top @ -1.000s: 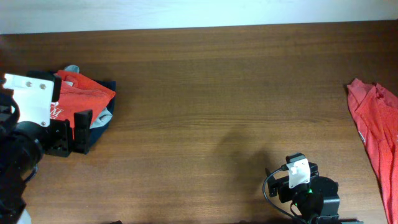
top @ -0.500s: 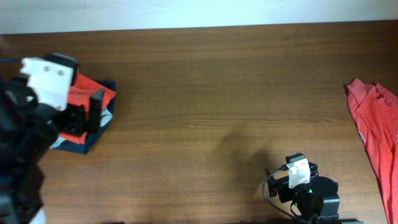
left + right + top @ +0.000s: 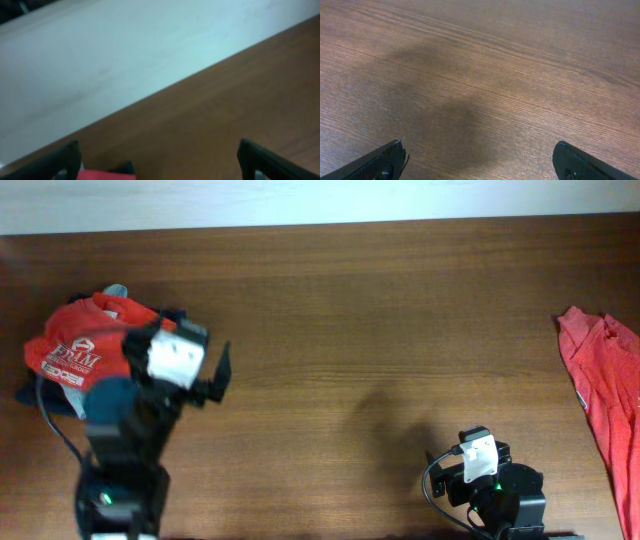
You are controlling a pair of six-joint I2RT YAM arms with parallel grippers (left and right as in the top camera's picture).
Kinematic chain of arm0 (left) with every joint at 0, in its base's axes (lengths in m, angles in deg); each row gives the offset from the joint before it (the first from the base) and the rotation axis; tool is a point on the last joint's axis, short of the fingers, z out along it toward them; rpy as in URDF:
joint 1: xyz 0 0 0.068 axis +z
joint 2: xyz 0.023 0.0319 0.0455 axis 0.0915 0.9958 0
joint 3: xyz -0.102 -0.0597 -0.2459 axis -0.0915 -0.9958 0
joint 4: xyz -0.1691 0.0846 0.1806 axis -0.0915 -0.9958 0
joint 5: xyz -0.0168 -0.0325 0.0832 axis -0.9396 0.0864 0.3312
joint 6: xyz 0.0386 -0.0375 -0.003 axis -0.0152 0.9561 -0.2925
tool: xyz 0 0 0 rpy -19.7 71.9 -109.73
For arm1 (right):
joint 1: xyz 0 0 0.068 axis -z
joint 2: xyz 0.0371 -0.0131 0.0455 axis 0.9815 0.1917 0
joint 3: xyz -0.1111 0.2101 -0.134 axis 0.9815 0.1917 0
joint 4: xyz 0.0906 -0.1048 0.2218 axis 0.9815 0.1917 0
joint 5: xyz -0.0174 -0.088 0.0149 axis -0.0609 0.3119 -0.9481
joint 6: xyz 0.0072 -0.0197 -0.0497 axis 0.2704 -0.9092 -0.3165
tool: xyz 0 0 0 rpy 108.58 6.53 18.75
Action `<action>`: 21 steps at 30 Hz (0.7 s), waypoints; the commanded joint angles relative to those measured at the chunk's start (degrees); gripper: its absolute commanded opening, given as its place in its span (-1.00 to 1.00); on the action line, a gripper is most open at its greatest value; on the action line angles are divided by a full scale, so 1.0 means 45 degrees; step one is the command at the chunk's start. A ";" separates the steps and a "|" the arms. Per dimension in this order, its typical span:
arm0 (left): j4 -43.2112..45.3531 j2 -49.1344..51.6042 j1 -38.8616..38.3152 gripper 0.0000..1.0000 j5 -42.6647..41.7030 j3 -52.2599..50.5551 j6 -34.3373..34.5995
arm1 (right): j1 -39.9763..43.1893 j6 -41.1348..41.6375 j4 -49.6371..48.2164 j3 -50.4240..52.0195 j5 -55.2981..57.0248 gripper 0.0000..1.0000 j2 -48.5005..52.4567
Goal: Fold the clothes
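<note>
A folded stack of clothes lies at the table's left. On top is an orange-red T-shirt (image 3: 75,345) with a white logo, and grey (image 3: 116,291) and dark navy (image 3: 176,316) cloth shows at its edges. My left gripper (image 3: 208,348) hovers just right of the stack, open and holding nothing. In the left wrist view a red corner of the stack (image 3: 106,174) shows low, near the left finger, with the gripper (image 3: 157,152) over bare wood. A crumpled orange-red T-shirt (image 3: 605,385) lies at the right edge. My right gripper (image 3: 477,152) is open over bare wood, far from it.
The brown wooden table (image 3: 350,320) stretches between the two garments. A pale wall (image 3: 100,60) runs along its far edge. The right arm's base (image 3: 495,495) sits at the front edge, right of centre; the left arm's base (image 3: 115,500) is at the front left.
My left arm has swung from over the folded stack to its right side, uncovering the logo shirt. The right arm and the crumpled shirt have not moved.
</note>
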 commanded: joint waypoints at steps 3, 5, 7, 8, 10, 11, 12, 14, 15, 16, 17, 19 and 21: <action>0.0670 -0.3371 -0.0049 0.99 -0.0034 -0.3191 0.0374 | -0.0049 -0.0049 -0.0019 0.0039 -0.0068 0.97 -0.0141; 0.0447 -0.4779 -0.0049 0.99 0.0078 -0.4201 0.0369 | -0.0049 -0.0049 -0.0019 0.0039 -0.0068 0.97 -0.0141; 0.0092 -0.6062 -0.0044 0.99 0.0267 -0.5042 0.0374 | -0.0049 -0.0049 -0.0019 0.0039 -0.0068 0.97 -0.0141; -0.0155 -0.6761 -0.0049 0.99 0.0374 -0.5493 0.0374 | -0.0049 -0.0049 -0.0019 0.0039 -0.0068 0.97 -0.0141; -0.0573 -0.7966 -0.0049 0.99 0.0481 -0.6295 0.0369 | -0.0049 -0.0049 -0.0019 0.0039 -0.0068 0.97 -0.0141; -0.0772 -0.8490 -0.0049 0.99 0.0539 -0.6649 0.0369 | -0.0049 -0.0049 -0.0019 0.0039 -0.0068 0.97 -0.0141; -0.0899 -0.9000 -0.0049 0.99 0.0539 -0.7023 0.0369 | -0.0049 -0.0049 -0.0019 0.0039 -0.0068 0.97 -0.0141; -0.0962 -0.9904 -0.0049 0.99 0.0510 -0.7762 0.0374 | -0.0049 -0.0049 -0.0019 0.0039 -0.0068 0.97 -0.0141; -0.0699 -0.9777 -0.0029 0.99 0.0529 -0.7995 0.0369 | -0.0049 -0.0049 -0.0019 0.0039 -0.0063 0.97 -0.0141; -0.0549 -0.9709 -0.0024 0.99 0.0476 -0.8281 0.0374 | -0.0049 -0.0049 -0.0019 0.0039 -0.0068 0.97 -0.0141; -0.0389 -0.9738 -0.0024 0.99 0.0476 -0.8534 0.0374 | -0.0049 -0.0049 -0.0019 0.0039 -0.0068 0.96 -0.0141; 0.0408 -0.9768 -0.0019 0.99 0.0486 -0.8845 0.0457 | -0.0049 -0.0049 -0.0019 0.0039 -0.0068 0.97 -0.0141; 0.0806 -0.9802 -0.0019 0.99 0.0525 -0.9015 0.0457 | -0.0049 -0.0049 -0.0019 0.0039 -0.0068 0.97 -0.0141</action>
